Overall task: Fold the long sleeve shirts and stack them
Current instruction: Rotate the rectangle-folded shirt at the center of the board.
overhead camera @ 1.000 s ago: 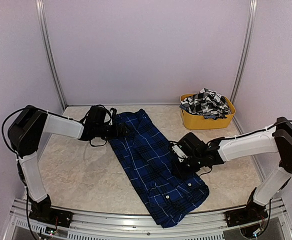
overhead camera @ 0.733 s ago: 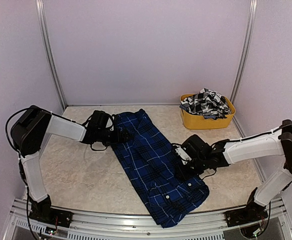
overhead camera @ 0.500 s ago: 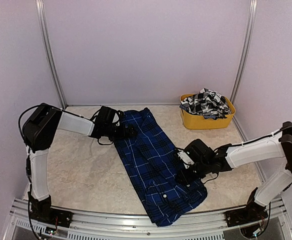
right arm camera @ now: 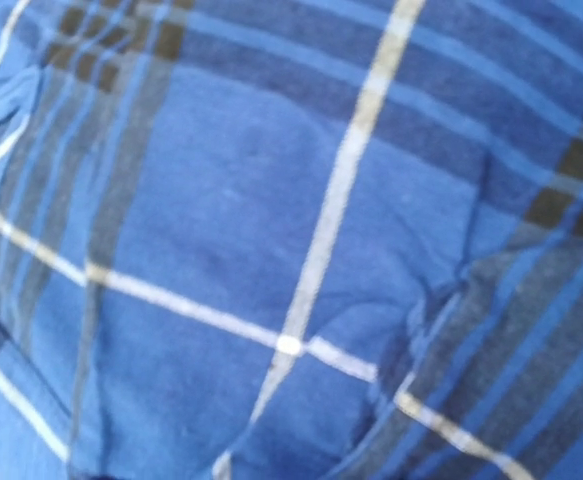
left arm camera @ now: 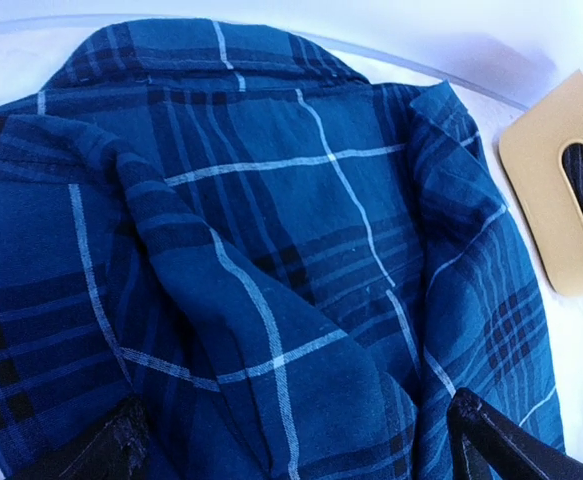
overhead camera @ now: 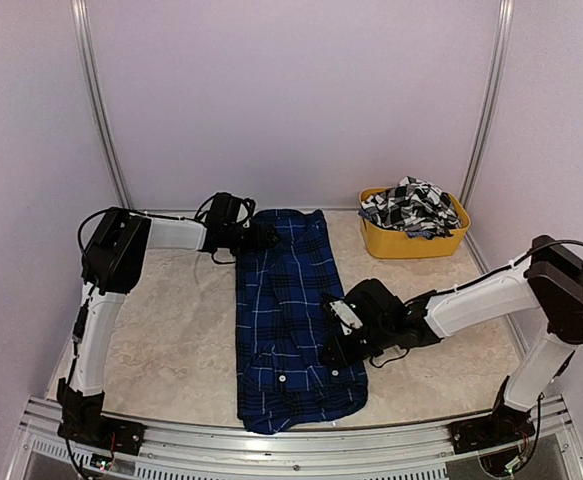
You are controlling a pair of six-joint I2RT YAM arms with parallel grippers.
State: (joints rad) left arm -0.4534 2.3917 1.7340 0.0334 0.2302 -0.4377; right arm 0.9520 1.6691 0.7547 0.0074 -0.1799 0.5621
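Note:
The royal blue plaid long sleeve shirt (overhead camera: 286, 320) lies as a long strip from the back of the table to its front edge. Its collar end (left arm camera: 271, 200) fills the left wrist view. My left gripper (overhead camera: 264, 238) (left arm camera: 306, 445) rests on that collar end, open, with its dark fingertips (left arm camera: 121, 445) wide apart and bunched cloth between them. My right gripper (overhead camera: 333, 345) lies low on the shirt's right edge. Blue cloth (right arm camera: 271, 200) fills the right wrist view and hides the fingers. A black-and-white checked shirt (overhead camera: 411, 205) is heaped in the tub.
The yellow tub (overhead camera: 411, 243) (left arm camera: 551, 190) stands at the back right, close to the shirt's collar end. Bare marbled tabletop (overhead camera: 161, 330) lies left of the shirt. Pale walls close in on three sides, and a metal rail (overhead camera: 271, 445) runs along the front.
The blue shirt has swung from a slant to nearly straight front to back. My left gripper went toward the back and right with the collar end. My right gripper slid left with the shirt's edge.

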